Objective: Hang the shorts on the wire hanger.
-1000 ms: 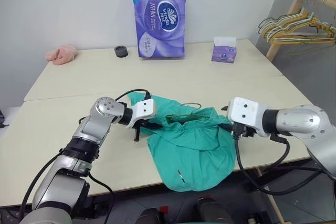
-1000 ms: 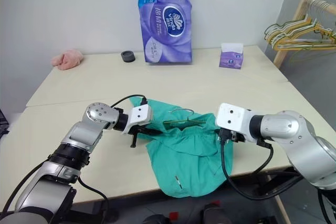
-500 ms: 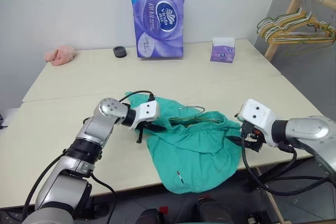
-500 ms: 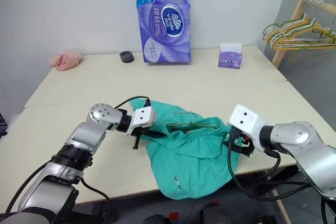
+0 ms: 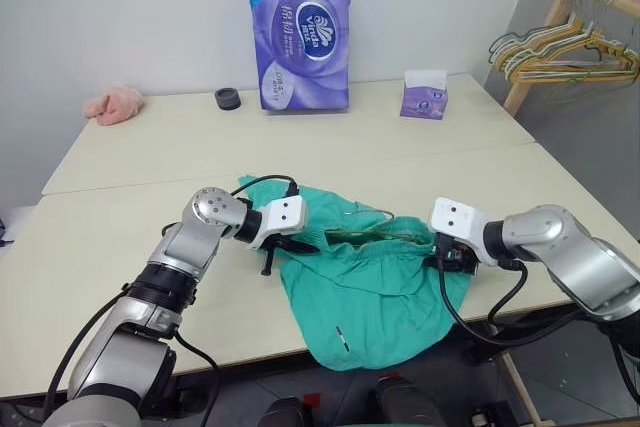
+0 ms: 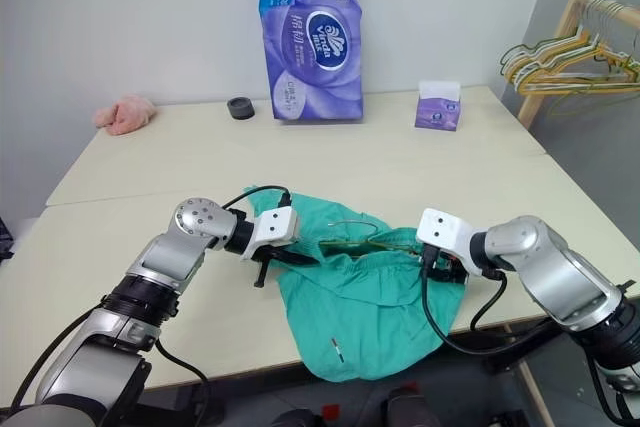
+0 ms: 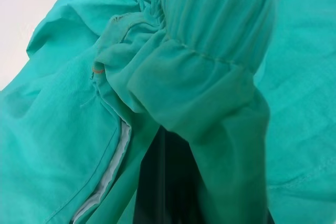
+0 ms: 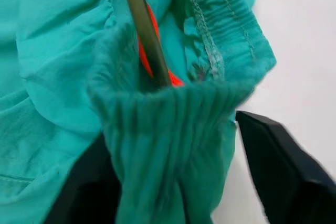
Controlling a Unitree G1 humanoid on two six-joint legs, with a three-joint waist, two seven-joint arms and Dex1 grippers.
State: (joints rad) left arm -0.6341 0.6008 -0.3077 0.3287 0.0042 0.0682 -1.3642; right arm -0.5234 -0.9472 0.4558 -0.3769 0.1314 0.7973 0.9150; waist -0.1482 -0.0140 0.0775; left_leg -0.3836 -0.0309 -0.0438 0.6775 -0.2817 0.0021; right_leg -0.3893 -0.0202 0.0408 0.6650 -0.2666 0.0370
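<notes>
The shorts (image 5: 365, 287) lie bunched at the near edge of the surface (image 5: 150, 152), one part hanging over it, with the wire hanger (image 5: 372, 234) threaded through the gathered waistband. The left gripper (image 5: 297, 244) is pressed shut on the waistband's left end. At the right gripper (image 8: 173, 171) the fingers (image 8: 278, 166) are spread, the waistband's right end bunched between them and the hanger's wire just beyond.

A slip is judged possible: if the right fingers close on loose gathers only, the band could pull free and the wire could slide out of the waistband. Since much cloth overhangs, the shorts could also drag off the surface.

On the purple tissue pack (image 5: 303, 32) the brand "Vinda" can be read; the Chinese characters and the small tissue box (image 5: 426, 95) cannot be made out.
</notes>
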